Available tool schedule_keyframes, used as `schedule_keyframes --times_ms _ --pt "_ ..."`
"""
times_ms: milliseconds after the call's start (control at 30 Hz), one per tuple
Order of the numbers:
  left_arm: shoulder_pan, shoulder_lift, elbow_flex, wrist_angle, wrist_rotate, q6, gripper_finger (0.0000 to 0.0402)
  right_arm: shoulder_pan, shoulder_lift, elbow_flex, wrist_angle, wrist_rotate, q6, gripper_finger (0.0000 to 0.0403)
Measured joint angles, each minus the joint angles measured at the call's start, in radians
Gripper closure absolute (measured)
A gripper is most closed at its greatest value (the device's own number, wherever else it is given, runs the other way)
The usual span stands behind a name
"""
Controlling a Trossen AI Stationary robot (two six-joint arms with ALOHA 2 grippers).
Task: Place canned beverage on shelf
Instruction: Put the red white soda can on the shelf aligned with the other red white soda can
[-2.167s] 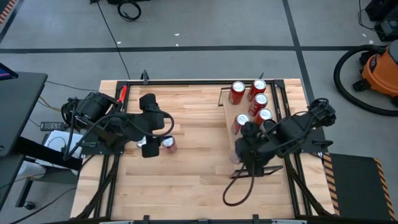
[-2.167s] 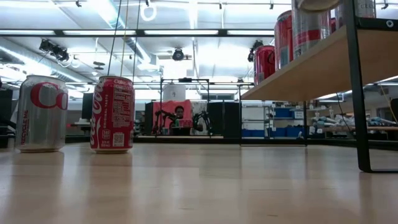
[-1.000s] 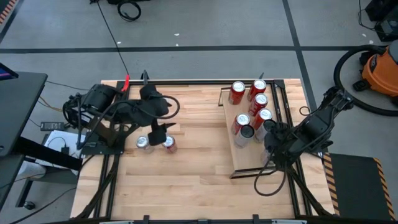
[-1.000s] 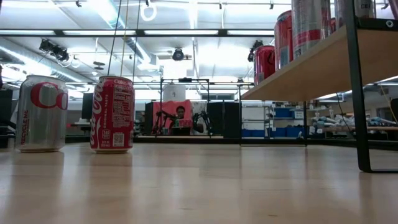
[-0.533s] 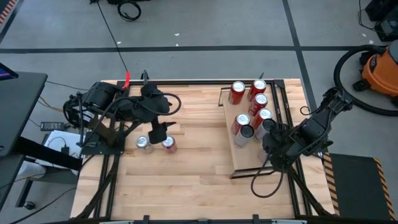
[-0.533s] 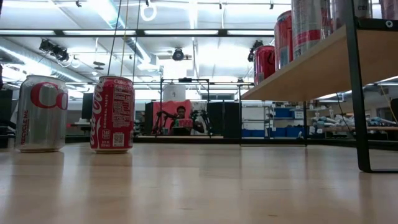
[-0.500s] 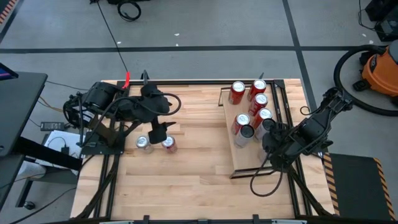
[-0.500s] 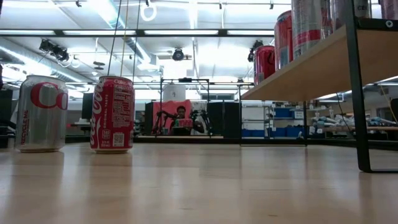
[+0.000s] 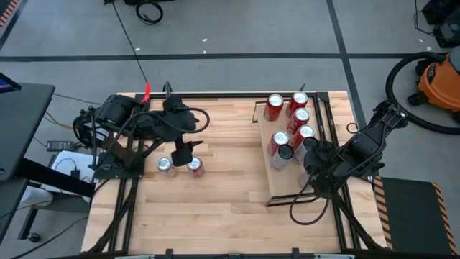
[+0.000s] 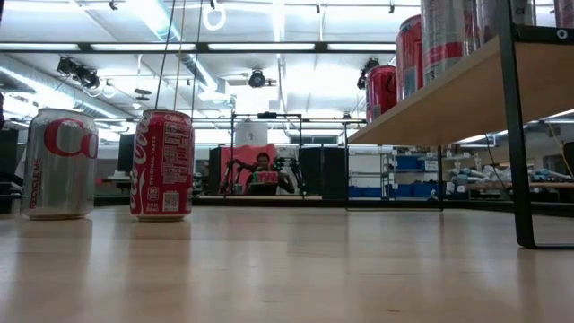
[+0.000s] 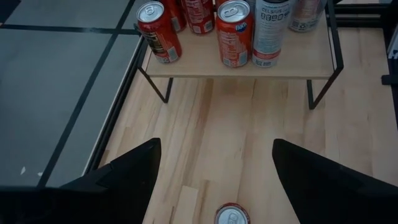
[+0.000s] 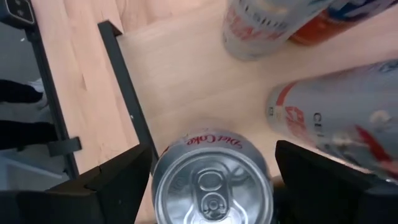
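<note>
The shelf (image 9: 287, 183) is a light-wood board on dark legs at the table's right, with several cans standing on it. My right gripper (image 9: 310, 152) hangs open over its right edge and points down. Its fingers (image 12: 118, 183) stand on either side of a silver Diet Coke can (image 12: 211, 186), which stands upright on the shelf (image 12: 186, 81). A red can (image 9: 194, 167) and a silver can (image 9: 165, 165) stand on the tabletop at the left. My left gripper (image 9: 183, 154) hovers open above and just beyond them, with the red can (image 11: 231, 214) below its fingers.
A Celsius can (image 12: 329, 118) and another silver can (image 12: 261, 25) stand close by the Diet Coke can. Red cans (image 9: 274, 106) fill the shelf's far end. Black rails (image 9: 215, 93) frame the table. Bare wood (image 9: 223, 187) lies between the left cans and the shelf.
Over the last second my left arm keeps still and my right arm moves slowly. Before that, my left gripper drew back from over the two table cans toward the far edge. My right arm swung from the shelf's middle toward the table's right edge.
</note>
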Motion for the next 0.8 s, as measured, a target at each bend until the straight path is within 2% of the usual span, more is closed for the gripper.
schedule_keyframes --times_ms 500,667,800 --pt "0.0 0.0 0.0 0.001 0.004 -0.015 0.0084 0.0 0.0 0.143 0.0 0.152 -0.039 0.0053" --pt "-0.001 0.006 -0.005 -0.006 0.145 -0.103 0.0084 -0.017 -0.001 0.228 0.022 0.266 -0.045 0.0053" --pt "-0.023 0.007 -0.117 -0.004 0.156 -0.148 0.0084 -0.051 -0.004 0.275 0.113 0.36 -0.084 0.0053"
